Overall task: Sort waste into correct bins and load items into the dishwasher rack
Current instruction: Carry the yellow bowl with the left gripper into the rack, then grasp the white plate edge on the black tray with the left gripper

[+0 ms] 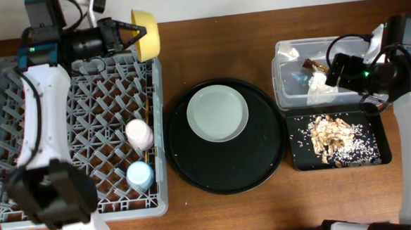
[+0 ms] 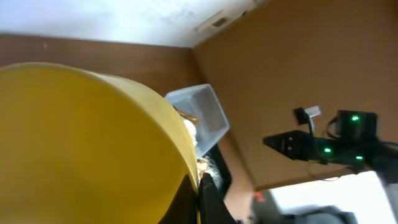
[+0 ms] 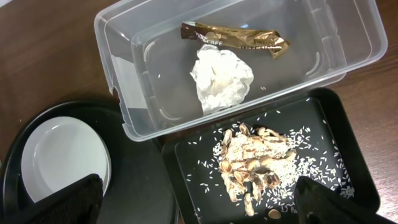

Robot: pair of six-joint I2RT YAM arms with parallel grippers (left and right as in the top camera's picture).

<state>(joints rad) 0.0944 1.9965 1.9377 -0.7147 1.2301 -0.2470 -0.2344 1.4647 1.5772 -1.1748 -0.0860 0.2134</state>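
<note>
My left gripper (image 1: 132, 36) is shut on the rim of the yellow bowl (image 1: 147, 33), held on edge above the far right corner of the grey dishwasher rack (image 1: 21, 89); the bowl fills the lower left of the left wrist view (image 2: 87, 143). A pink cup (image 1: 140, 134) and a blue cup (image 1: 140, 175) stand in the rack. The pale plate (image 1: 217, 112) lies on the round black tray (image 1: 194, 165). The clear tub (image 3: 124, 81) holds the gold wrapper (image 3: 236, 37) and white napkin (image 3: 221, 78). The black tray (image 3: 186, 180) holds food scraps (image 3: 252, 162). My right gripper (image 3: 199, 199) is open and empty above them.
Rice grains lie scattered in the shallow black tray (image 1: 375, 131). The tub (image 1: 283, 90) and shallow tray sit right of the round tray. Brown wooden tabletop (image 1: 216, 44) surrounds everything. The chopsticks are not clearly in view.
</note>
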